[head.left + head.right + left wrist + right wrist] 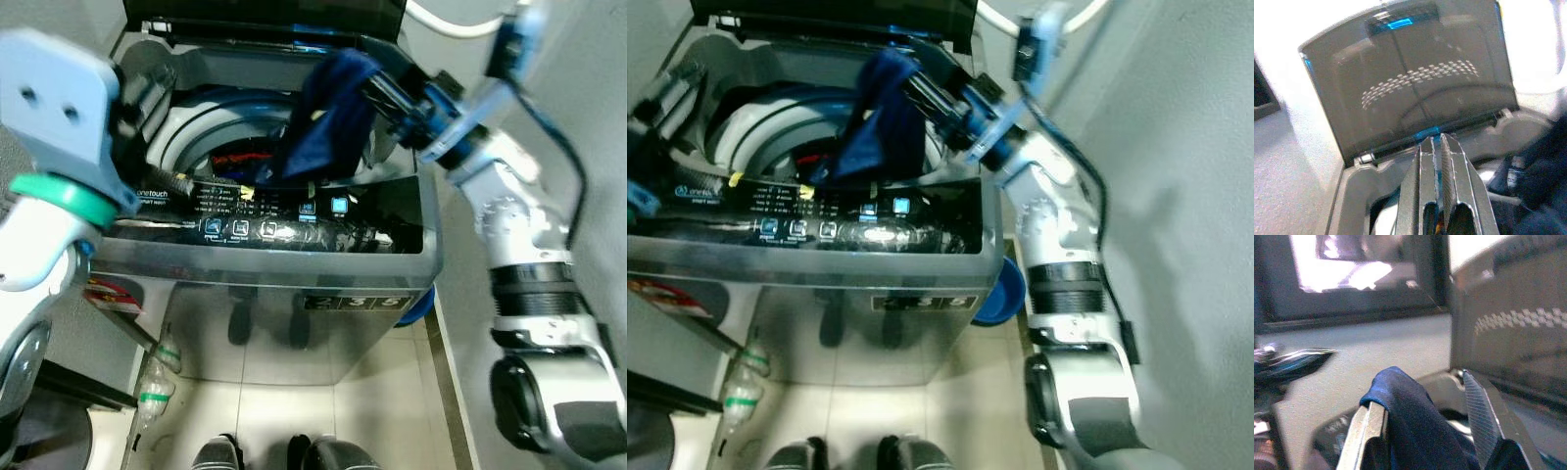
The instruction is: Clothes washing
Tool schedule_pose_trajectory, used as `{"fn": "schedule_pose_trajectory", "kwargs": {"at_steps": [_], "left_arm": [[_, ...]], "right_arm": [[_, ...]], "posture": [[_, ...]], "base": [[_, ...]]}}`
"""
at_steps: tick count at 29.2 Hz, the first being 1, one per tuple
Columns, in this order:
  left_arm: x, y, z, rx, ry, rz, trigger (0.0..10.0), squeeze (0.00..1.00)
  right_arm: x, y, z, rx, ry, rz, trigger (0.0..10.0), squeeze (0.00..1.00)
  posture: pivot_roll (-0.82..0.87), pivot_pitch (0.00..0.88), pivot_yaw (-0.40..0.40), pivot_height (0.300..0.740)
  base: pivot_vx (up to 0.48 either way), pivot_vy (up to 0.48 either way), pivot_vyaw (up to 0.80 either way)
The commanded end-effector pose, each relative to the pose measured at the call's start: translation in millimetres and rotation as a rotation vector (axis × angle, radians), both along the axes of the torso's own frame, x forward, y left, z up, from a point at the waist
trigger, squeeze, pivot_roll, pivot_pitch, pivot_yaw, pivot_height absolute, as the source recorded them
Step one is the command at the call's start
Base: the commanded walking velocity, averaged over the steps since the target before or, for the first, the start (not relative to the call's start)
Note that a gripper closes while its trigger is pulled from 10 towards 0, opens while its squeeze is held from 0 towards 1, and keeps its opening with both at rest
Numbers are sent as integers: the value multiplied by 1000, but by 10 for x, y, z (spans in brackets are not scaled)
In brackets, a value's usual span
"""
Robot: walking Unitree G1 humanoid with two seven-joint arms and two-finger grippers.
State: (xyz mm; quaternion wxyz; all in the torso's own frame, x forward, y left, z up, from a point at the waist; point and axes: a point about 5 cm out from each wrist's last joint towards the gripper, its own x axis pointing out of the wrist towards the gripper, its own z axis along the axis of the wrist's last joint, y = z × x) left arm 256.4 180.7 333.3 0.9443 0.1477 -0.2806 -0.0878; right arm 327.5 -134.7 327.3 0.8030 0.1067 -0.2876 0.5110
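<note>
I am looking down from the robot's head at a top-loading washing machine [294, 284] standing on a pale tiled floor [284, 411], with a grey wall [1176, 147] to the right. Low at the left, by the machine's foot, clear plastic bottles [155, 377] with green bands lean on the floor. The robot's own feet [279, 455] show at the bottom edge. To the right of the machine's base, something round and blue [1001, 292] sits on the floor.

The machine's dark lid [1415, 83] stands raised at the back. Its glossy control panel [284, 220] runs along the front edge, with small lit blue buttons.

My left gripper [1439, 147] is held up at the left side of the open tub; in the left wrist view its two fingers are pressed together with nothing between them, pointing toward the lid's hinge.

My right gripper [1425, 396] reaches in from the right, above the tub's right rim. It grasps a dark blue garment [328, 113]: in the right wrist view the cloth bunches between the two fingers [1364, 431]. From the head view the garment hangs from the gripper over the tub opening, its lower end reaching toward the control panel.

Inside the drum [211, 132] lies more laundry, dark with a patch of red [240, 157]; I cannot make out separate pieces.
</note>
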Motion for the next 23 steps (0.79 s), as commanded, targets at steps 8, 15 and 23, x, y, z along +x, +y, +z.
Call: {"fn": "schedule_pose_trajectory", "kwargs": {"at_steps": [8, 15, 23], "left_arm": [[76, 38, -12, 22, 10, 5, 10000, 0], [-123, -339, -269, -53, 218, -403, 10000, 0], [14, -305, -481, 36, 344, -456, 10000, 0]], "right_arm": [[-317, -157, 139, -90, -99, -59, 10000, 0], [89, 270, -95, -248, -25, -251, 10000, 0], [31, 387, 150, -232, -87, -194, 10000, 0]], "posture": [[98, 48, -3, 740], [118, 51, -17, 740], [107, 64, -22, 740]], "base": [[0, 0, 0], [0, 0, 0], [0, 0, 0]]}}
